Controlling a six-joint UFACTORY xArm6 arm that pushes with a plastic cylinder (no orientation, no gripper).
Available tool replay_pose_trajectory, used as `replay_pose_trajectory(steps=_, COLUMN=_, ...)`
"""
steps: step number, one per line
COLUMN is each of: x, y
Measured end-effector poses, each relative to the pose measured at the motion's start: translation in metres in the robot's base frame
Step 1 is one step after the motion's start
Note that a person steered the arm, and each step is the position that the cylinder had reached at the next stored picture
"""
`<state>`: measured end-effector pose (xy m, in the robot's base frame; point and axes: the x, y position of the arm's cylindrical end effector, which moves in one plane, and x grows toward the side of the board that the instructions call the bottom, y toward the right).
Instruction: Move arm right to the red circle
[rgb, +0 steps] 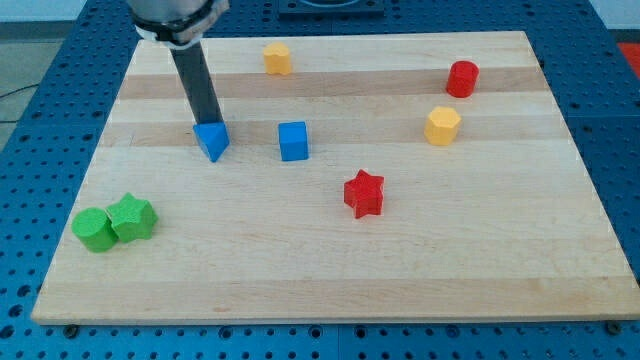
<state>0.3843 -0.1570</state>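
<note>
The red circle (462, 78) stands near the view's top right on the wooden board (330, 270). My tip (210, 124) is far to its left, touching the top edge of a blue triangle block (212, 141). A blue cube (293, 141) sits just right of the triangle. A red star (364, 194) lies near the board's middle. A yellow hexagon (442, 126) sits below and a little left of the red circle.
Another yellow block (278, 59) sits at the view's top, left of centre. A green circle (94, 229) and a green star (132, 218) touch each other at the view's lower left. Blue perforated table surrounds the board.
</note>
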Motion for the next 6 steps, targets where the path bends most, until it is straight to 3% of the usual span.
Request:
replay_pose_trajectory(steps=2, x=0.049, y=-0.064)
replay_pose_trajectory(steps=4, x=0.062, y=0.033)
replay_pose_trajectory(steps=5, x=0.062, y=0.049)
replay_pose_trajectory(steps=6, x=0.076, y=-0.041)
